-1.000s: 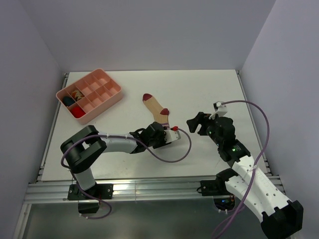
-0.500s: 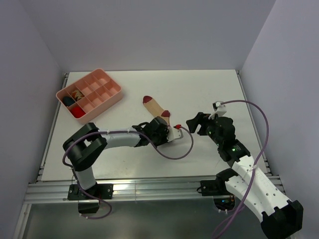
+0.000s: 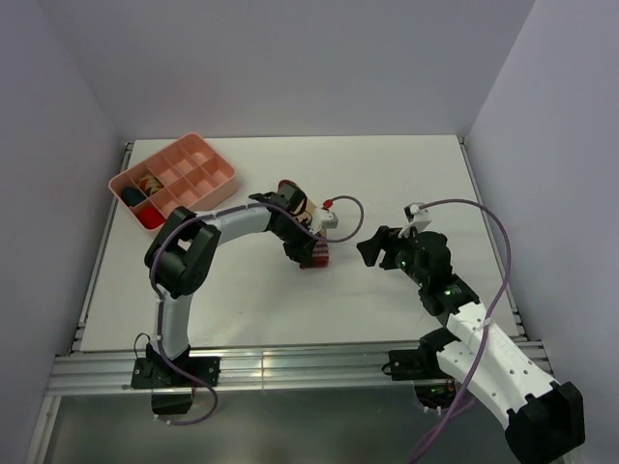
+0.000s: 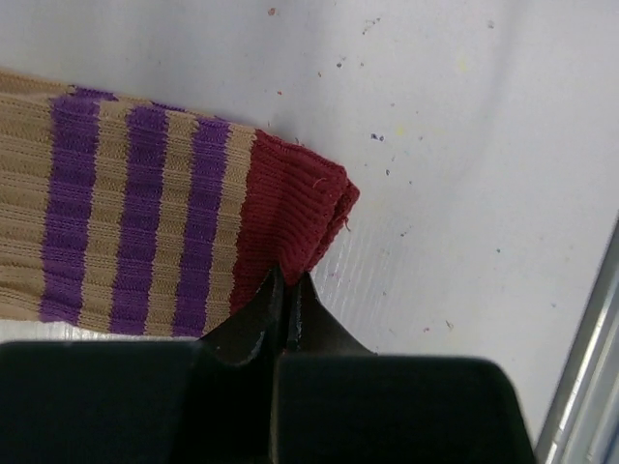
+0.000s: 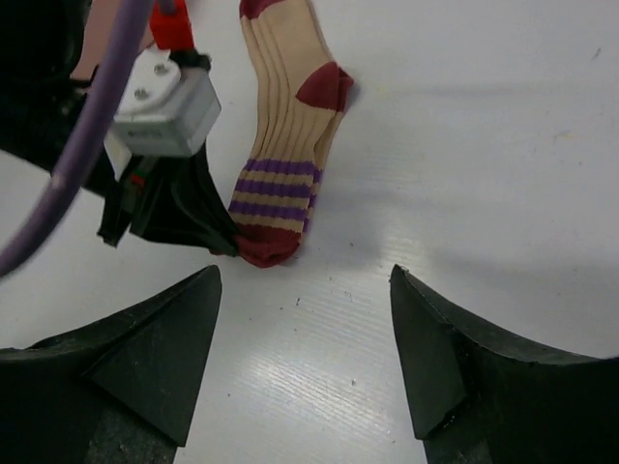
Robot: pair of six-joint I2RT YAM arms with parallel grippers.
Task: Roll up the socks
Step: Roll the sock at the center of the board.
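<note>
- Left wrist view shows you the left end effector [image 4: 287,290] pinched shut on the red cuff edge of the striped sock [image 4: 145,232].
- Right wrist view alone shows you the striped sock's heel, lying on the worktop [image 5: 503,145].
- The right end effector [image 5: 304,280] is spread wide and holds nothing.
- Top view hides most of the striped sock behind the left arm.

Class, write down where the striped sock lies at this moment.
In the top view, the striped sock lies near the middle of the table, its red cuff pinched by the left gripper. The open right gripper sits to its right.
</note>
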